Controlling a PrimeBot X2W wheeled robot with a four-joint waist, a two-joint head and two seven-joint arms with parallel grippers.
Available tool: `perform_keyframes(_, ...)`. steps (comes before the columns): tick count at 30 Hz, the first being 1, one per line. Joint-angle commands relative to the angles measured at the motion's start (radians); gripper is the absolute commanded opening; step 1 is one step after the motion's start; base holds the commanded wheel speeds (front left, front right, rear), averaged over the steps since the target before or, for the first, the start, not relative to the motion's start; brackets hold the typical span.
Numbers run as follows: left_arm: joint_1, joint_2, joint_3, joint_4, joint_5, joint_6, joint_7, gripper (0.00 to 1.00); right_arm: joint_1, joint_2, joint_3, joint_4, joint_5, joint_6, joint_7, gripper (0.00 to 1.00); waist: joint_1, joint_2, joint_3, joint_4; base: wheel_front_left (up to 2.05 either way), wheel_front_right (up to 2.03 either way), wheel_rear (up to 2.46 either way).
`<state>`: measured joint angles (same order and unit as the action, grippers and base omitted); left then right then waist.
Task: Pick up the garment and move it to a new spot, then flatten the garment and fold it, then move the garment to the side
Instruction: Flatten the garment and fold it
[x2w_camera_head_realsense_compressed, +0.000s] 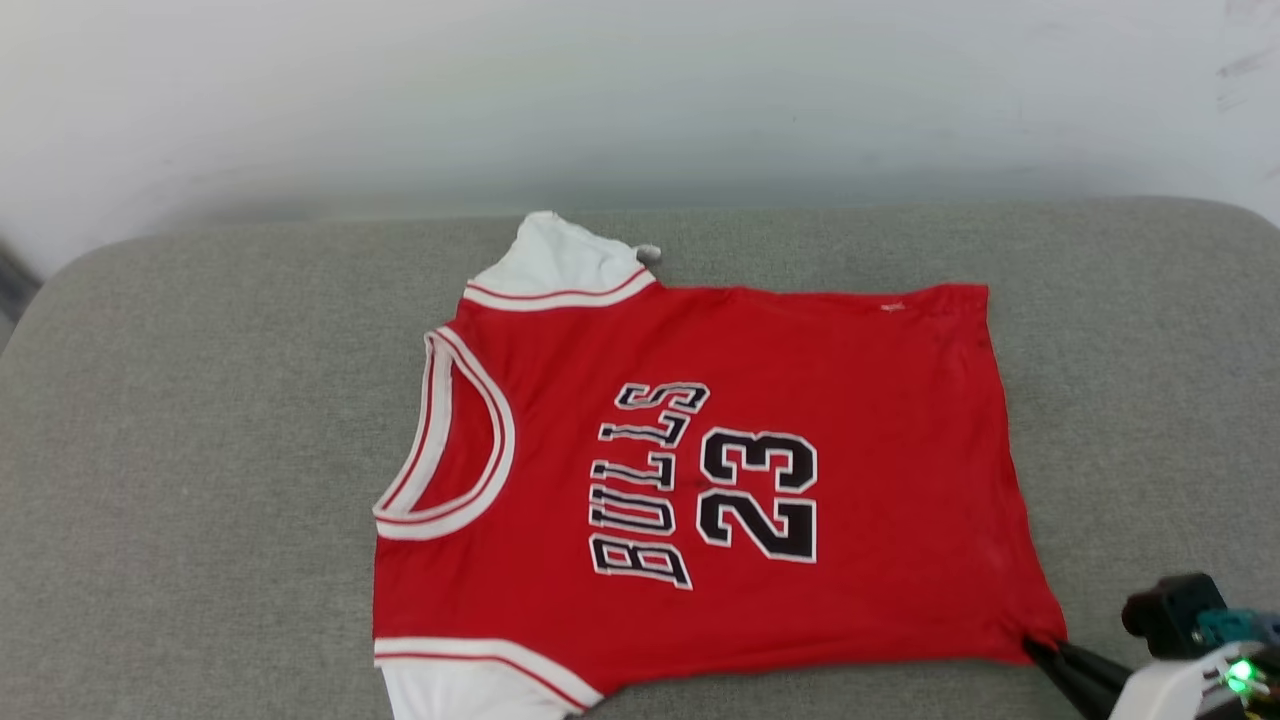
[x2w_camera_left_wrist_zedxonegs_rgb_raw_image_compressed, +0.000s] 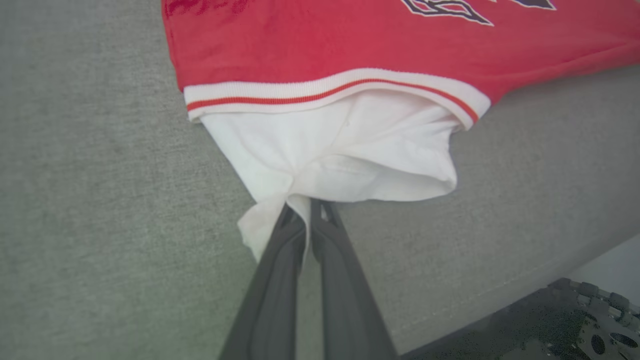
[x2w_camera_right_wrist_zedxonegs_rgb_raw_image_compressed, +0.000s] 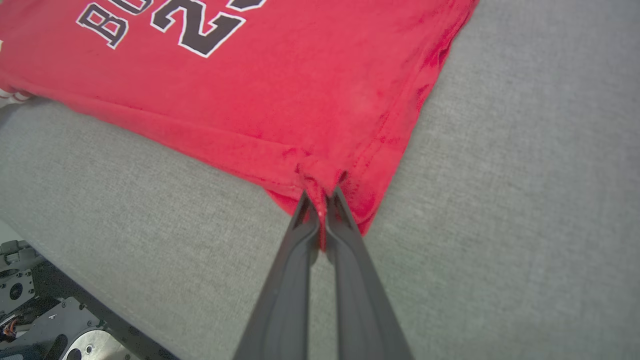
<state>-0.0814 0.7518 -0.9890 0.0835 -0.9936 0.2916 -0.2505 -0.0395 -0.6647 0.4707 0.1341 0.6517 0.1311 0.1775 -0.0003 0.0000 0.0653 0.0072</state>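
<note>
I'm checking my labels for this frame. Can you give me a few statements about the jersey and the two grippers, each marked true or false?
1. The jersey lies spread out, lettering up, on the grey cushion. True.
2. The left gripper hangs open above the collar. False: its jaws are shut on a white sleeve.
3. The right gripper has its jaws shut on a red hem corner. True.
4. The jersey is folded in half. False: it is not yet folded, and the whole front shows.
5. The chest number reads 32. False: it reads 23.
</note>
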Motion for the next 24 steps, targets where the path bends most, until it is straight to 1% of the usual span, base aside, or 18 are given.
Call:
perform_keyframes(1,0.01,0.006,0.0,-0.001,-0.004,0.003,-0.003,0.0,0.01,-0.001,-0.007,-0.006,0.0,-0.001,0.0,0.0,0.0003,0.0,-0.005,0.0,0.0,0.0,0.0)
perform_keyframes(2,0.039,0.011,-0.011,-0.015,-0.01,0.01,0.003,0.0,0.074,0.009,-0.044,-0.04,-0.006,-0.001,0.02,0.0,0.0003,0.0,-0.01,0.0,0.0,0.0,0.0)
perform_keyframes(4,0.063,0.015,-0.017,-0.029,-0.022,0.014,0.009,0.0,0.122,0.017,-0.074,-0.074,-0.011,-0.001,0.042,0.0,0.0003,0.0,-0.012,0.0,0.0,0.0,0.0)
perform_keyframes(7,0.07,0.027,-0.014,-0.043,-0.025,0.018,0.009,0.0,0.171,0.027,-0.111,-0.116,-0.031,-0.001,0.07,0.0,0.0003,0.0,-0.01,0.0,0.0,0.0,0.0)
perform_keyframes(10,0.035,0.03,-0.008,-0.053,-0.003,0.016,0.008,0.0,0.191,0.045,-0.142,-0.146,-0.05,-0.001,0.085,0.0,0.0003,0.0,-0.004,-0.001,0.0,0.0,0.0)
perform_keyframes(14,-0.018,0.036,-0.004,-0.06,0.025,0.005,0.015,0.0,0.167,0.063,-0.169,-0.168,-0.06,-0.001,0.095,0.0,0.0003,0.0,0.006,-0.001,0.0,0.0,0.0)
perform_keyframes(18,-0.124,0.046,0.001,-0.064,0.08,-0.016,0.047,0.0,0.117,0.078,-0.198,-0.185,-0.073,-0.001,0.121,0.0,0.0003,0.0,0.029,-0.002,0.0,0.0,0.0)
perform_keyframes(21,-0.212,0.045,0.011,-0.053,0.109,-0.041,0.076,0.0,0.072,0.085,-0.215,-0.193,-0.08,-0.001,0.14,0.0,0.0003,0.0,0.052,-0.004,0.0,0.0,0.0)
perform_keyframes(24,-0.302,0.043,0.021,-0.023,0.131,-0.075,0.103,0.0,0.025,0.091,-0.228,-0.203,-0.083,-0.001,0.16,0.0,0.0003,0.0,0.083,-0.009,0.0,0.0,0.0)
